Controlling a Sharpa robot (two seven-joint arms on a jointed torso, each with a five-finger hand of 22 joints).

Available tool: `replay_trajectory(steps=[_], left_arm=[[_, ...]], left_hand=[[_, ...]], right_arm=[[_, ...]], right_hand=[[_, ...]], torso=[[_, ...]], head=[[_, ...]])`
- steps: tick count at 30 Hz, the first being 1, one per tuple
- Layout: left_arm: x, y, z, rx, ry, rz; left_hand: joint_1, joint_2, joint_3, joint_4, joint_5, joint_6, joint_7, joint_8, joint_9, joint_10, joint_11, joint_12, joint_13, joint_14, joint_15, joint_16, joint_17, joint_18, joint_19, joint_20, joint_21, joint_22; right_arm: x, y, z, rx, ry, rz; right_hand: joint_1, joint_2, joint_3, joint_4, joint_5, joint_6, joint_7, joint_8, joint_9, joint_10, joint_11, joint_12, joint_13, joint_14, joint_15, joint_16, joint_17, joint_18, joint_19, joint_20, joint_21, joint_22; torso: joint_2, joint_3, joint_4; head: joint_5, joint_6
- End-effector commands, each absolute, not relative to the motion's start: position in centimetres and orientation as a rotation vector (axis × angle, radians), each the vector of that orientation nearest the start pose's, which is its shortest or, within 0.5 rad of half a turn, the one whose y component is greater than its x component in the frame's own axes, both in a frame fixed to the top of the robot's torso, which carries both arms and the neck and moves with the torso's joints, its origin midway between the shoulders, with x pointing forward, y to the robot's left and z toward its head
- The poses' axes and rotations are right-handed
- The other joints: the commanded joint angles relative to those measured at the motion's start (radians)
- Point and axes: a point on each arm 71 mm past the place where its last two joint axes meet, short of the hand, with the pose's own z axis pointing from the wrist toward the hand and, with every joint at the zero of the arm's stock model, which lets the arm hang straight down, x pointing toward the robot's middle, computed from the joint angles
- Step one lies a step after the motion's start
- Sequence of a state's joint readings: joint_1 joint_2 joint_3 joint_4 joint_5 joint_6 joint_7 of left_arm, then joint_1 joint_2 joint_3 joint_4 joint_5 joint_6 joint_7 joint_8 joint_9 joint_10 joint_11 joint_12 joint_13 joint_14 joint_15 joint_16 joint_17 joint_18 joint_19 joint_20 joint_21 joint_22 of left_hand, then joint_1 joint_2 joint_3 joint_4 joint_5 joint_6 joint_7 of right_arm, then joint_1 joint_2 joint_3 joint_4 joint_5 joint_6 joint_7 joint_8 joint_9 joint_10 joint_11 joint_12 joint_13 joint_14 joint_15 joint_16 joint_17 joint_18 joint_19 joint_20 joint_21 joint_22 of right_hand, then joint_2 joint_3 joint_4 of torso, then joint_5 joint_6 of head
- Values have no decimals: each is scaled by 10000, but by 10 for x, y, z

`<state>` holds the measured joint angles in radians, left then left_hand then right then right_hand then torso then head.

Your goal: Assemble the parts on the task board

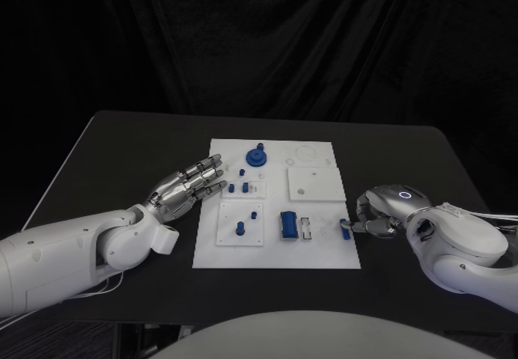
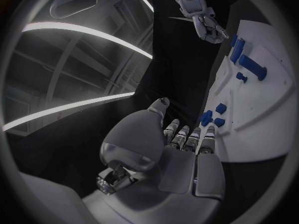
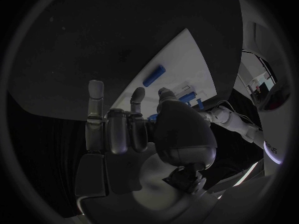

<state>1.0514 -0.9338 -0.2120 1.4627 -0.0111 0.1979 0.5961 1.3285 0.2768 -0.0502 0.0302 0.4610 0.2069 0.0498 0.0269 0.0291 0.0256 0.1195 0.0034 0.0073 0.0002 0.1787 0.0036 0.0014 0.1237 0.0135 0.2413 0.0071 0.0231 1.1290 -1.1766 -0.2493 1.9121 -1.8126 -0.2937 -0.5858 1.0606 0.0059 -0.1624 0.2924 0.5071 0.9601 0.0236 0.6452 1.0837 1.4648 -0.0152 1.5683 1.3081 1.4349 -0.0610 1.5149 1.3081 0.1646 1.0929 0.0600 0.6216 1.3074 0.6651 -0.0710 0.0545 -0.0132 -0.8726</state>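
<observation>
Silver right hand [image 1: 373, 215], blue peg [image 1: 346, 231]

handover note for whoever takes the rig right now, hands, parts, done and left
Left hand: holds nothing, fingers apart, over the left edge of the task board.
Right hand: at the board's right edge, fingertips on a small blue piece; whether it grips it, I cannot tell.
Parts: blue knob stands at the far middle; small blue pegs sit in the left blocks; blue cylinder lies near the middle by an empty white slot.
Done: some pegs seated.
Left: edge piece looks unplaced.
</observation>
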Motion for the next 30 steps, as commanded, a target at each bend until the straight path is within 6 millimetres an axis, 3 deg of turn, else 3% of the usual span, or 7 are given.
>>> replay_trajectory(steps=[1, 3, 8, 13, 23, 26, 30], left_arm=[[420, 251, -289, -11741, 16196, -18994], [420, 250, -289, -11741, 16205, -19001], [420, 250, -290, -11743, 16212, -19000], [420, 250, -290, -11745, 16226, -19002], [420, 250, -290, -11749, 16233, -19012], [420, 250, -290, -11750, 16220, -19010], [419, 251, -290, -11760, 16200, -18994]], left_hand=[[-122, -24, 81, -15, 33, 25, 48, 56, 12, 47, 99, 66, 24, -2, 100, -36, -14, 65, -18, 67, 35, 16], [-122, -24, 82, -15, 33, 24, 48, 56, 12, 50, 101, 67, 25, -2, 100, -36, -14, 65, -18, 67, 34, 16], [-128, -28, 88, -18, 31, 32, 50, 57, 12, 79, 129, 76, 34, -2, 99, -36, -14, 67, -19, 68, 34, 14], [-131, -30, 91, -20, 31, 31, 50, 56, 12, 96, 143, 81, 39, -2, 98, -36, -14, 69, -19, 69, 34, 14], [-138, -33, 98, -23, 32, 36, 48, 56, 12, 137, 175, 95, 51, -2, 92, -36, -14, 72, -18, 68, 35, 14], [-154, -61, 155, -14, 41, 46, 12, 56, 16, 376, 420, 228, 119, -2, 35, -36, -14, 114, -10, 59, 39, 20], [-156, -65, 164, -11, 40, 47, 8, 56, 17, 384, 445, 240, 121, -2, 32, -36, -14, 119, -8, 59, 40, 22]], right_arm=[[360, -269, -251, -1847, 18875, 785], [360, -269, -252, -1711, 18935, 865], [360, -268, -255, -1363, 19038, 1099], [360, -266, -258, -1076, 19059, 1311], [359, -261, -263, -917, 19129, 1564], [358, -259, -265, -894, 19170, 1642], [358, -257, -267, -885, 19183, 1742]], right_hand=[[-32, 142, -44, 5, 77, 97, 8, -61, -36, 1060, -92, 25, 2627, 68, 20, 30, 467, 64, 85, -2, 48, 392], [-34, 155, -43, 0, 81, 117, 1, -90, -56, 1060, -98, 25, 2627, 93, 14, 38, 503, 60, 103, -7, 76, 397], [-1, 196, -122, -13, -25, 554, -35, -1065, -785, 1060, -148, 25, 2627, 178, -51, 22, 559, 28, 273, -84, 281, 425], [268, 148, -134, -33, 5, 810, -28, -1777, -1357, 1060, -161, 25, 2627, 313, -86, 30, 689, -17, 536, -121, 568, 478], [1082, -29, -9, -81, 111, 816, 49, -2547, -1924, 1060, -112, 25, 2627, 422, -73, 35, 814, -44, 721, -121, 685, 504], [1224, -49, 19, -70, 135, 814, 78, -2745, -2098, 1060, -92, 25, 2627, 483, -64, 59, 903, -66, 827, -116, 814, 534], [1427, -72, 63, -70, 151, 838, 115, -3043, -2389, 1060, -66, 25, 2627, 565, -53, 89, 1024, -95, 978, -111, 986, 574]], torso=[[4, 5, 17], [7, 9, 8], [3, 2, 0], [10, 3, 4], [6, 5, -6], [5, 4, -4], [-2, 11, 5]], head=[[-36, 0], [-43, 0], [-58, 0], [-70, 0], [-64, 0], [-74, 0], [-75, 0]])
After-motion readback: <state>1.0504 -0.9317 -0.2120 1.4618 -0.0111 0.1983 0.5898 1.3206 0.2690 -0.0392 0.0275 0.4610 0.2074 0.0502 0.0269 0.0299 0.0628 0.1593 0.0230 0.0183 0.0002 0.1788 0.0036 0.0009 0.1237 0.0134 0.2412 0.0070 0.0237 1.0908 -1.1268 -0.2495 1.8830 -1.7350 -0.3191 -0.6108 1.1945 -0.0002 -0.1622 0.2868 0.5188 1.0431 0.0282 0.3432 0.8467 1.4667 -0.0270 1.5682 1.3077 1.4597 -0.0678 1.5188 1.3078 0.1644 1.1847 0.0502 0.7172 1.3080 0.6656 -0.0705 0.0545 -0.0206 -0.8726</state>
